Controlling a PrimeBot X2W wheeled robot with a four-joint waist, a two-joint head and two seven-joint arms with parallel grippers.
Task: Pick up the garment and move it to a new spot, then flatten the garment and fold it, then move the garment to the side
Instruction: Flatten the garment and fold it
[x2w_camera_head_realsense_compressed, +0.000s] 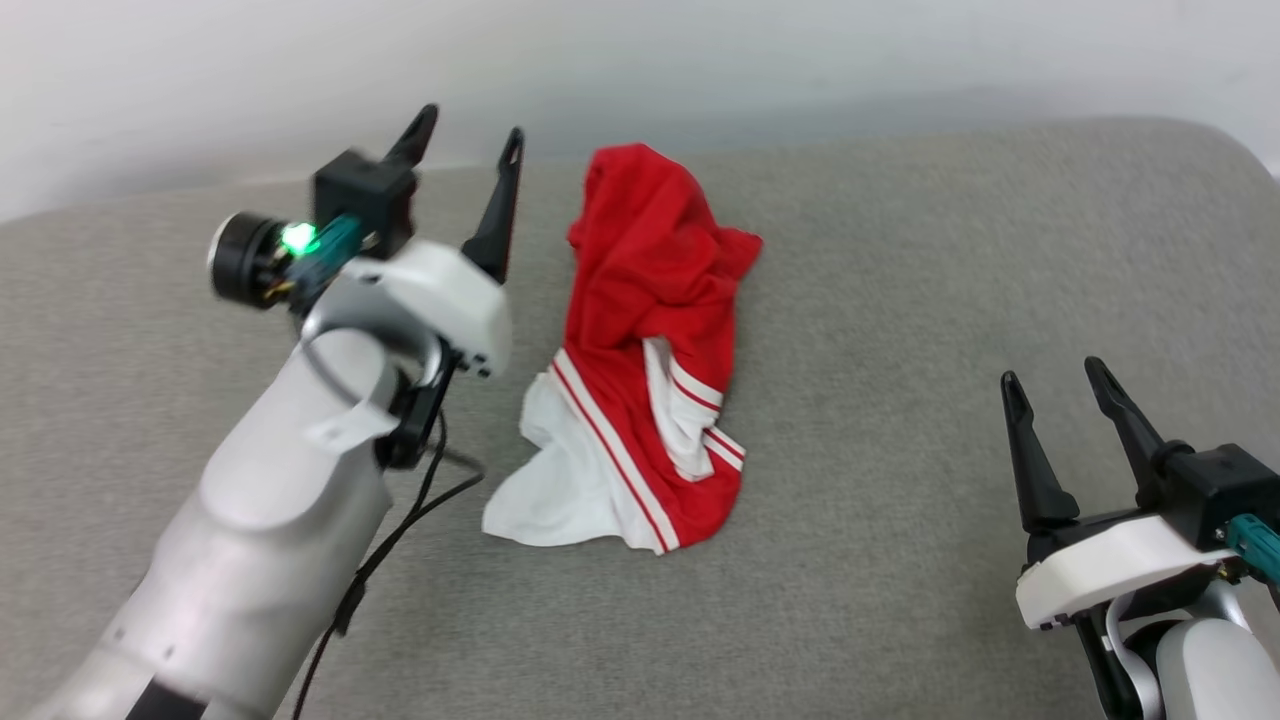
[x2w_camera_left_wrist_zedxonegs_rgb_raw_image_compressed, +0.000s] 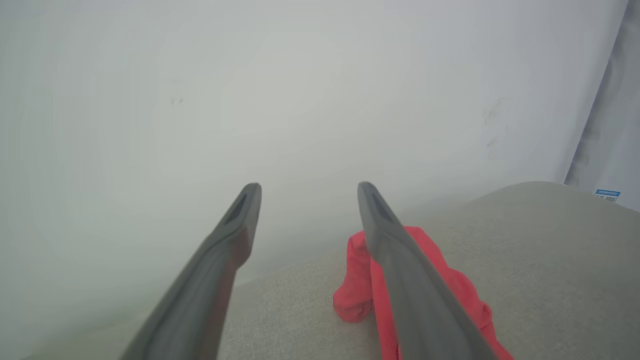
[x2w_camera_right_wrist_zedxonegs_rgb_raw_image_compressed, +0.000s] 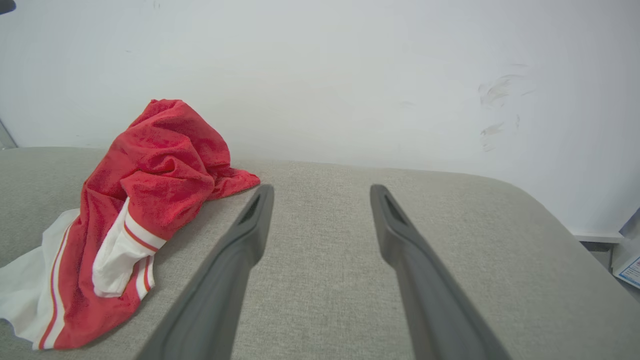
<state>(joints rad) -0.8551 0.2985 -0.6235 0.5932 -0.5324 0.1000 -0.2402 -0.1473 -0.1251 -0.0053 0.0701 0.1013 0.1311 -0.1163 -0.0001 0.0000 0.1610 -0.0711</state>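
The left claw (x2w_camera_head_realsense_compressed: 471, 122) is raised above the grey fabric cushion (x2w_camera_head_realsense_compressed: 900, 300), its two dark fingers spread wide with nothing between them. The garment (x2w_camera_head_realsense_compressed: 640, 300) lies in a crumpled heap just to that claw's right and a little nearer the robot than its fingertips, not touching them. In the left wrist view the left claw (x2w_camera_left_wrist_zedxonegs_rgb_raw_image_compressed: 308, 187) points toward the pale wall (x2w_camera_left_wrist_zedxonegs_rgb_raw_image_compressed: 300, 100), and the red cloth of the garment (x2w_camera_left_wrist_zedxonegs_rgb_raw_image_compressed: 355, 295) shows below and behind its right finger, resting on the cushion.

The right claw (x2w_camera_head_realsense_compressed: 1052, 372) is also raised above the cushion, well apart from the garment, which is off to its left and further forward. Its fingers are also wide apart and hold nothing. From the right wrist view, the right claw (x2w_camera_right_wrist_zedxonegs_rgb_raw_image_compressed: 321, 189) aims over bare cushion, with the garment (x2w_camera_right_wrist_zedxonegs_rgb_raw_image_compressed: 160, 170) to the left of its left finger: a bunched red mound at the far end, white sleeves with red-and-white striped trim spilling out at the near end.

A thin black cable (x2w_camera_head_realsense_compressed: 400, 530) hangs from the left arm's wrist, beneath the left claw.
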